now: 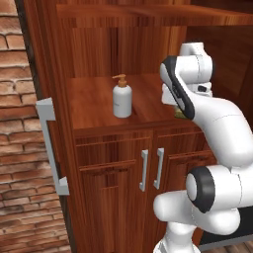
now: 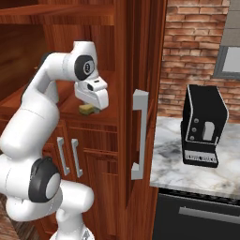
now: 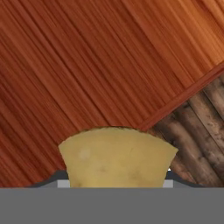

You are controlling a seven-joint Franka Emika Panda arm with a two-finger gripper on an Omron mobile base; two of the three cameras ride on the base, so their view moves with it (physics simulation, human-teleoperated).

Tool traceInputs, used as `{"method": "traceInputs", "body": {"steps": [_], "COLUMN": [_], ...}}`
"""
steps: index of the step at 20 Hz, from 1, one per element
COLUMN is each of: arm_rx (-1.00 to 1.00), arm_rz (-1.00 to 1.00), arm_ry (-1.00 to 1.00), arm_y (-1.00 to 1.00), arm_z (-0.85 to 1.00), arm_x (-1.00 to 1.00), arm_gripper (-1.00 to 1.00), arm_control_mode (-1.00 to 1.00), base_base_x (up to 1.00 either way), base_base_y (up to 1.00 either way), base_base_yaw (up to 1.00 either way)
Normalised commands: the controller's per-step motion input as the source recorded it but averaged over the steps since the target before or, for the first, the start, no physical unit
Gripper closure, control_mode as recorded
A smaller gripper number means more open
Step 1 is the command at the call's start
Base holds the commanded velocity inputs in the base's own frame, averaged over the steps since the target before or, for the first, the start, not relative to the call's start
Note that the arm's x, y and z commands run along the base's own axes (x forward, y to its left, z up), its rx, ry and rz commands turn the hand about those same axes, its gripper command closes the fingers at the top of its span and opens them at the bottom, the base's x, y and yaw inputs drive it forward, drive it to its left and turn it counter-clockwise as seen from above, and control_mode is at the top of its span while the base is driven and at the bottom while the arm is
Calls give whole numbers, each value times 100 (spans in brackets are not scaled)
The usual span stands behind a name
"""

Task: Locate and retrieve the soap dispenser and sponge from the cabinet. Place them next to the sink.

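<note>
— Where the pincer (image 2: pixel 89 108) sits, what's in it?
— Closed on the small yellow sponge (image 3: pixel 117 157), over the reddish-brown wooden cabinet (image 1: pixel 113 163) shelf.
— And the pale grey soap dispenser with tan pump (image 1: pixel 121 97)?
— Upright on that shelf, left of the arm.

Cabinet (image 2: pixel 126 56), reddish wood; sponge (image 2: pixel 87 109), yellow, under tool (image 2: pixel 93 107) above shelf's front edge. Coffee machine (image 2: pixel 202 125), black, on marble tabletop (image 2: pixel 168 159).
</note>
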Motion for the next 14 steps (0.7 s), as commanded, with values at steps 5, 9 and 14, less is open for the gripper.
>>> {"method": "traceInputs", "body": {"steps": [5,9,14], "arm_rx": [0,-2,-2], "arm_rz": [0,14,23], "arm_ry": [0,-6,-5], "arm_y": [-5,7,19], "arm_z": [-2,-8,-4], "arm_x": [-7,-55,-62], "arm_gripper": [100,100,100], "arm_control_mode": [-100,-100,-100], "base_base_x": [0,0,0], "base_base_y": [0,0,0], "base_base_yaw": [0,0,0]}}
